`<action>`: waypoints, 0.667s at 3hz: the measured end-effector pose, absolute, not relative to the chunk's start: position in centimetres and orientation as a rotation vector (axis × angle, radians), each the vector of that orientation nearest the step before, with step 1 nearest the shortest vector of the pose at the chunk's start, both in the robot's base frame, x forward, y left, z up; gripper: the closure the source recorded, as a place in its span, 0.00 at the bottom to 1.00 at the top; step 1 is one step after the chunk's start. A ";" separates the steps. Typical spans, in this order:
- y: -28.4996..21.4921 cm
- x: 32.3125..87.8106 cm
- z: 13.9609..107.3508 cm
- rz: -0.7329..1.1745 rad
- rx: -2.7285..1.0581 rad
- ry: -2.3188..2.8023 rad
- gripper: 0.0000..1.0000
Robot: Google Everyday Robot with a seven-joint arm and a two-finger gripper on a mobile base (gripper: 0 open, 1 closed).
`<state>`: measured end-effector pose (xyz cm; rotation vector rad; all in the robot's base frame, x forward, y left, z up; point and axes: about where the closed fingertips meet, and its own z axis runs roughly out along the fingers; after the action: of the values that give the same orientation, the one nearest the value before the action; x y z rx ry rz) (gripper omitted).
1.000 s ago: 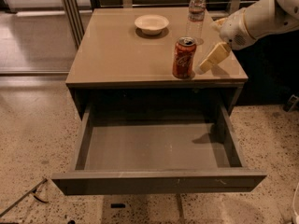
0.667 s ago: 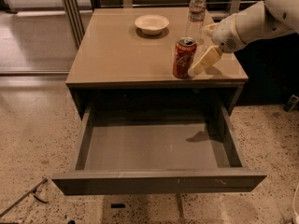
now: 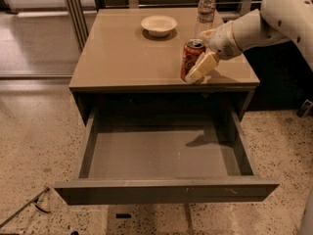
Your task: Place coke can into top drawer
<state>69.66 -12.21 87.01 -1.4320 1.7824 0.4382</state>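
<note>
The tan top of the cabinet (image 3: 122, 58) is smooth and slightly glossy. Three things stand on it. A shallow cream bowl (image 3: 159, 25) sits near the back. A clear water bottle (image 3: 206, 6) stands upright at the back right corner. The coke can (image 3: 191, 58) stands upright near the front right edge, well apart from the bowl.

The gripper (image 3: 203, 60) is right against the can's right side, low over the tabletop. The white arm (image 3: 259, 26) reaches in from the upper right. The gripper has not closed on the can yet.

Below the top, the top drawer (image 3: 166, 190) is pulled far out toward the camera. Its grey inside carries a shadow near the back right.

The floor (image 3: 29, 131) is speckled beige stone. A thin dark cable (image 3: 22, 212) lies at the lower left. Metal posts (image 3: 73, 9) rise behind the cabinet's left corner.
</note>
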 end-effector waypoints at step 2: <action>-11.0 69.8 87.0 0.450 -1.448 1.761 0.42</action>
<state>69.82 -11.00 87.03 -1.4485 1.7610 0.4502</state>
